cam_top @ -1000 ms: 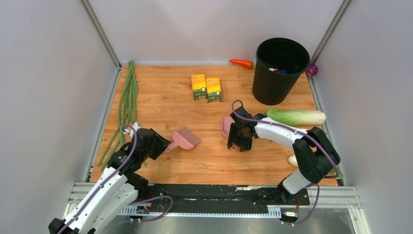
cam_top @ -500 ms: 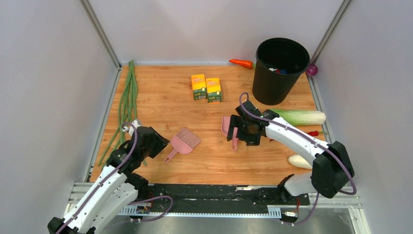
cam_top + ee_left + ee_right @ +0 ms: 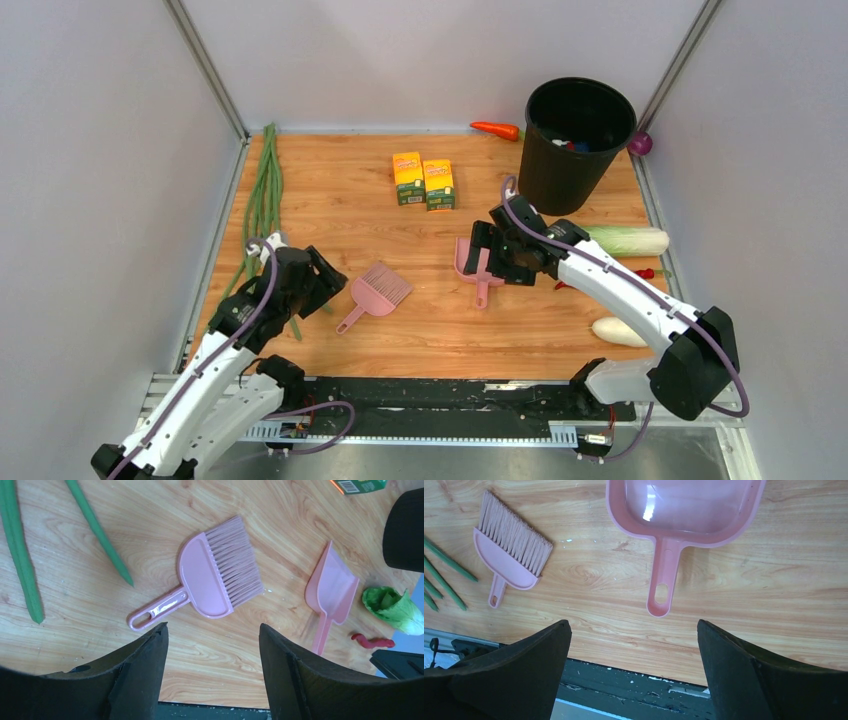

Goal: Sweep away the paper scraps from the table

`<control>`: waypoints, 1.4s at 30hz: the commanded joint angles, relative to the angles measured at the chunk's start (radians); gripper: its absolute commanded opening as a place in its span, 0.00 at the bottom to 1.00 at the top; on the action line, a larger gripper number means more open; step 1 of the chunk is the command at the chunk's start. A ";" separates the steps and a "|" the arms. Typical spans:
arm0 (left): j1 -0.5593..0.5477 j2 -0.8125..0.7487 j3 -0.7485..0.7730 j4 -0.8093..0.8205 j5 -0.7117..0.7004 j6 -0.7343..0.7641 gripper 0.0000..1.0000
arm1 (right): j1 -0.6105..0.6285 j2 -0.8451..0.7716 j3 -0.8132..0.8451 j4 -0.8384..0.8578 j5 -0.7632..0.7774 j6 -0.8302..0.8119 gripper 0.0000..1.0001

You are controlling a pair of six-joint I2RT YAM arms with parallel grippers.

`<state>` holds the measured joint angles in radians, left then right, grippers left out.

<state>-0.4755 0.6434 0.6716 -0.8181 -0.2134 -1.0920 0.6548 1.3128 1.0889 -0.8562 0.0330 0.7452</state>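
While your left fingers [image 3: 322, 281] and right fingers [image 3: 492, 258] stand spread wide, holding nothing, the pink dustpan [image 3: 684, 510] lies flat on the desk [image 3: 340, 200]; blue paper scraps [image 3: 566, 144] show inside the black bin [image 3: 555, 185].

On the wood-grain table [image 3: 330, 190], the pink plastic hand brush [image 3: 378, 288] lies left of centre, with the pink plastic dustpan [image 3: 464, 258] to its right. The round black bin [image 3: 575, 150] stands at upper right, and the two yellow-orange boxes [image 3: 423, 181] sit left of it.

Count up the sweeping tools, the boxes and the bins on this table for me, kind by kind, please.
Pink brush: 1
Pink dustpan: 1
Yellow-orange boxes: 2
Black bin: 1
Total: 5
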 commanded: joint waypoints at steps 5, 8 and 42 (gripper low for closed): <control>0.002 0.035 0.279 -0.196 -0.073 0.150 0.74 | 0.025 0.006 0.081 -0.001 0.015 -0.029 1.00; 0.002 0.047 0.416 -0.237 -0.107 0.208 0.74 | 0.028 0.005 0.104 -0.001 0.016 -0.024 1.00; 0.002 -0.212 0.476 -0.154 -0.096 0.385 0.75 | 0.083 -0.472 -0.080 0.537 0.294 -0.007 1.00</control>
<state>-0.4755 0.4313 1.1461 -0.9760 -0.3325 -0.7120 0.7368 0.8635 1.0172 -0.3603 0.2989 0.7097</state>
